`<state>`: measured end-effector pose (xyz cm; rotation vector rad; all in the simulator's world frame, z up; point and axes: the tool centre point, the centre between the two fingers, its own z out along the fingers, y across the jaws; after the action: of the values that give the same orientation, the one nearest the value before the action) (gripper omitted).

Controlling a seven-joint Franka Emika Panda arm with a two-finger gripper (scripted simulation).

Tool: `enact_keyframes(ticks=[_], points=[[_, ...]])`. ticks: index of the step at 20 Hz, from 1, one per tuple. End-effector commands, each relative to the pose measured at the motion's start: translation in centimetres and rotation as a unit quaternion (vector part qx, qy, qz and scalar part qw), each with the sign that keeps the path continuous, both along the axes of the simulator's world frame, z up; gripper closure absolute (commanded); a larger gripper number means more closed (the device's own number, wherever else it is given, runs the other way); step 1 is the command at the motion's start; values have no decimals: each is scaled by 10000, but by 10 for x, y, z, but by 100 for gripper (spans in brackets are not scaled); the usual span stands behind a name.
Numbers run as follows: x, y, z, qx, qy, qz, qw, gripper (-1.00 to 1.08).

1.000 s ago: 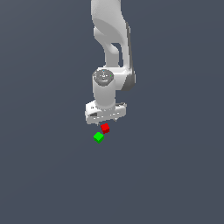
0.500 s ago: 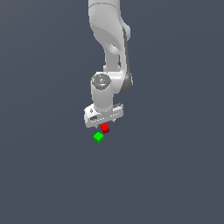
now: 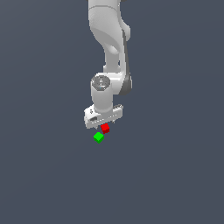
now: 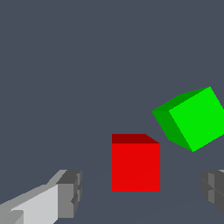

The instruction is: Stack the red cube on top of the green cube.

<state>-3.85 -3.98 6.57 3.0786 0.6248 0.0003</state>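
The red cube [image 3: 105,128] rests on the grey floor, partly tucked under the white hand in the exterior view. Close beside it, toward that view's lower left and turned at an angle, sits the green cube [image 3: 99,137]; the two stand apart. My gripper [image 3: 104,124] hangs right above the red cube. In the wrist view the red cube [image 4: 135,164] lies between the two grey fingertips [image 4: 70,192], with a gap on each side, so the gripper [image 4: 142,192] is open. The green cube [image 4: 192,118] lies just beyond it, outside the fingers.
Plain dark grey floor [image 3: 175,175] surrounds the cubes. The white arm [image 3: 109,39] rises straight above the hand.
The hand has come down a little toward the red cube and the arm has shifted slightly. Neither cube has moved.
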Motion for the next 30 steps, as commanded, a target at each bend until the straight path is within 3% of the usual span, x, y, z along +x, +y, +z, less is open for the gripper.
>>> enact_keyframes(ticks=[1,13,14,30], points=[[-1,0,-7,0,4,3,10000,-92],[0,0,-46,1,1,13,10000,-92],[0,0,-46,1,1,13,10000,108],[-1,-1,-36,-1,1,8,10000,108]])
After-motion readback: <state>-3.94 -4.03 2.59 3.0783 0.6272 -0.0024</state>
